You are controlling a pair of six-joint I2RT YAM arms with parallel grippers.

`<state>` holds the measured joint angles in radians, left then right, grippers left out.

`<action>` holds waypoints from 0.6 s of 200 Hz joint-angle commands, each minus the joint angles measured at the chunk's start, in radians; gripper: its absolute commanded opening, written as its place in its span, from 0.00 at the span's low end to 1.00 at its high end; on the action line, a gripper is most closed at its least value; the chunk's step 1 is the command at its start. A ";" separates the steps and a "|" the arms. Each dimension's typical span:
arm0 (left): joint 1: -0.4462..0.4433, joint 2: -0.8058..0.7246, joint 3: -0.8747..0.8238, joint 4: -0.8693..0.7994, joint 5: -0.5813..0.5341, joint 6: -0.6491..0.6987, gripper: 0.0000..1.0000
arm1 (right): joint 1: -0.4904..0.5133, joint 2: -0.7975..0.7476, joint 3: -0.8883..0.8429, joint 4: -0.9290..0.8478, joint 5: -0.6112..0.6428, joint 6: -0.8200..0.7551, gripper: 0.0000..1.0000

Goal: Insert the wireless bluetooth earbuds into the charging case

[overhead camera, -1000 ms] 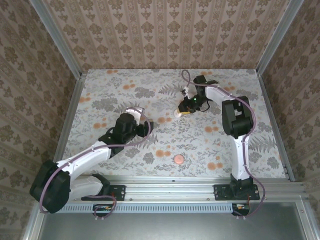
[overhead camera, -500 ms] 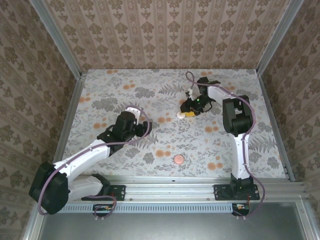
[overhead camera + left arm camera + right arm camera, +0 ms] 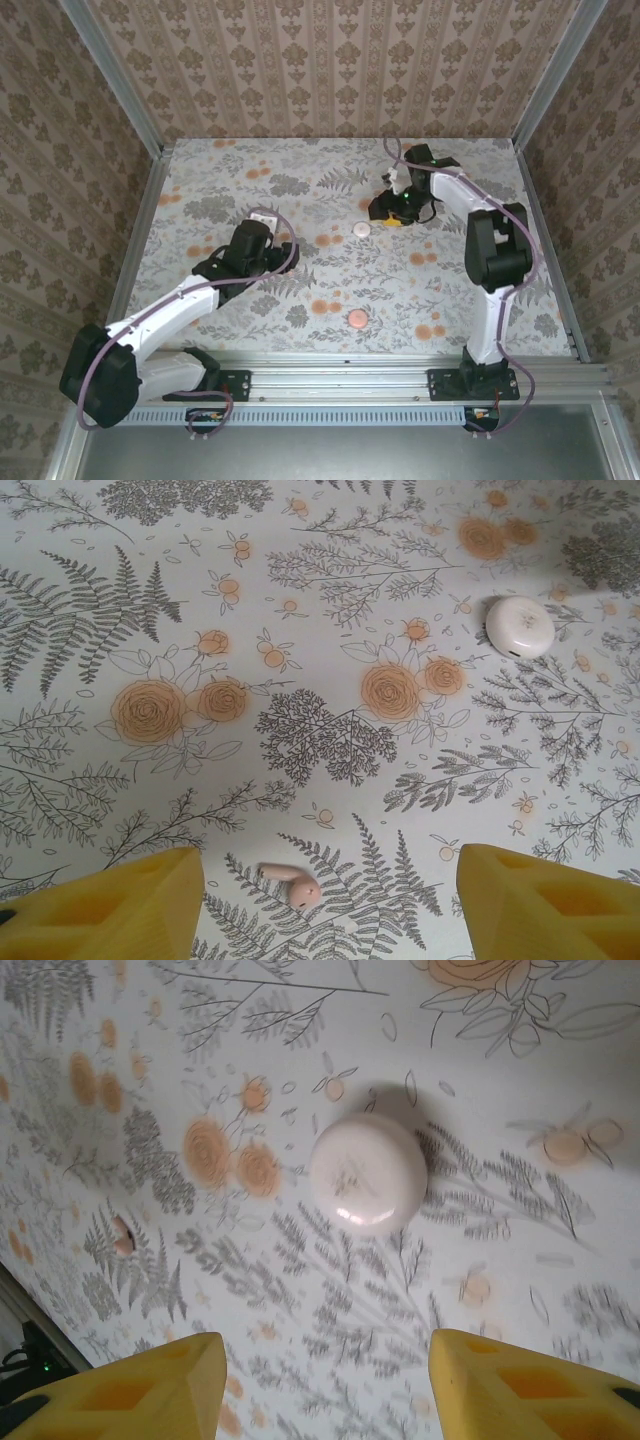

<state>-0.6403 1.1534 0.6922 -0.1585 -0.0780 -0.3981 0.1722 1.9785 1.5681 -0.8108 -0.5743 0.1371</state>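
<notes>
- Both jaws of the left gripper [image 3: 322, 905] stand wide apart and hold nothing; their yellow tips sit at the bottom corners of the left wrist view
- One small pale pink earbud [image 3: 292, 886] lies on the table [image 3: 300, 292] in the gap between those tips, nearer the left one and touching neither, its stem pointing left
- Further out in the same view, the charging case [image 3: 520, 626], a pale rounded shell, rests on the floral cloth up and to the right, well apart from the earbud
- Jaws of the right gripper [image 3: 325, 1390] are likewise spread wide and empty, the two yellow tips low in the right wrist view
- Ahead of them lies the charging case [image 3: 368, 1172] with its smooth domed side up and a shadow behind it; it sits beyond the tips, not between them, and nothing touches it
- From above, the right gripper [image 3: 388, 212] hovers at the far side of the table, just beside the case [image 3: 362, 229], which lies to its near left
- Whether the case lid is shut tight cannot be told for sure, though no opening shows
- Nearer the arm bases, a round pink disc [image 3: 357, 320] lies alone on the cloth, well apart from both grippers and from the case
</notes>
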 commanded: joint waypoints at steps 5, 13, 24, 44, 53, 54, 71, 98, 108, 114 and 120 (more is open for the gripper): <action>0.003 0.023 0.063 -0.091 0.053 0.007 0.67 | 0.021 -0.189 -0.138 0.009 0.079 0.087 0.57; -0.001 0.030 0.076 -0.115 0.072 0.018 0.66 | 0.027 -0.245 -0.199 0.024 0.083 0.106 0.57; 0.000 0.037 0.084 -0.132 0.087 0.021 0.67 | 0.043 -0.320 -0.265 0.021 0.104 0.123 0.57; 0.008 0.073 0.139 -0.214 0.129 -0.009 0.67 | 0.108 -0.437 -0.345 -0.026 0.165 0.150 0.58; 0.011 0.098 0.166 -0.248 0.170 -0.014 0.66 | 0.149 -0.480 -0.380 -0.028 0.183 0.165 0.58; 0.011 0.101 0.171 -0.252 0.174 -0.015 0.66 | 0.154 -0.484 -0.383 -0.027 0.184 0.167 0.57; 0.014 0.144 0.219 -0.310 0.207 -0.031 0.65 | 0.242 -0.528 -0.427 -0.031 0.228 0.182 0.58; 0.032 0.163 0.227 -0.324 0.250 -0.080 0.64 | 0.367 -0.503 -0.423 -0.129 0.354 0.159 0.63; 0.050 0.168 0.224 -0.326 0.282 -0.094 0.64 | 0.406 -0.476 -0.416 -0.161 0.395 0.145 0.64; 0.061 0.173 0.225 -0.333 0.296 -0.096 0.64 | 0.433 -0.458 -0.413 -0.177 0.423 0.136 0.65; 0.068 0.177 0.225 -0.343 0.303 -0.097 0.64 | 0.455 -0.441 -0.413 -0.190 0.446 0.128 0.66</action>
<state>-0.6064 1.3174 0.9005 -0.4362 0.1425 -0.4500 0.5583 1.4799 1.1564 -0.8822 -0.2886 0.2836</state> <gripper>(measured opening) 0.642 0.641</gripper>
